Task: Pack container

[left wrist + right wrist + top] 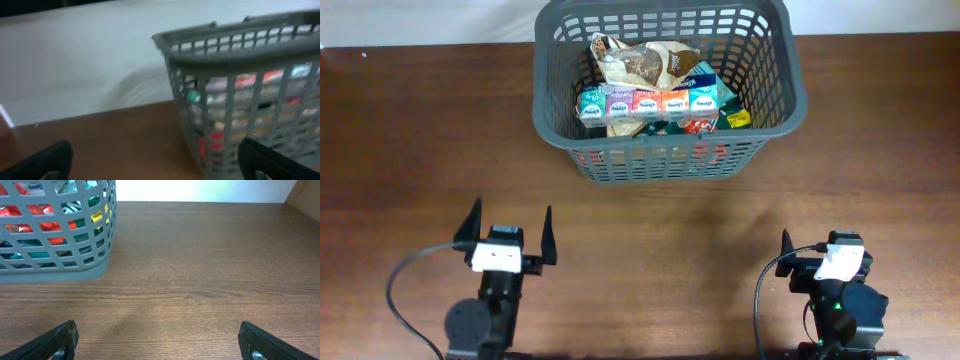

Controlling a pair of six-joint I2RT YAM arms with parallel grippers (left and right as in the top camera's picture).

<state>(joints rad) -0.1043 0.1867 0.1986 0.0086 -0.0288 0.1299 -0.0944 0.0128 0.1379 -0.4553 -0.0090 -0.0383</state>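
Observation:
The dark grey lattice basket point(665, 160) stands at the far middle of the table. It holds a crumpled tan bag point(645, 62), a row of small colourful packs point(645, 102) and red and green packets beneath. My left gripper point(510, 228) is open and empty near the front left, well short of the basket. My right gripper point(820, 250) is open and empty at the front right. The left wrist view shows the basket point(225, 47) blurred ahead on the right, between open fingers point(157, 167). The right wrist view shows the basket's corner point(60, 265) at upper left and open fingers point(160, 340) over bare wood.
The brown wooden table point(650, 260) stretches between the grippers and the basket. A white wall point(90, 60) lies beyond the table's far edge. A brown edge point(307, 195) shows at the far right in the right wrist view.

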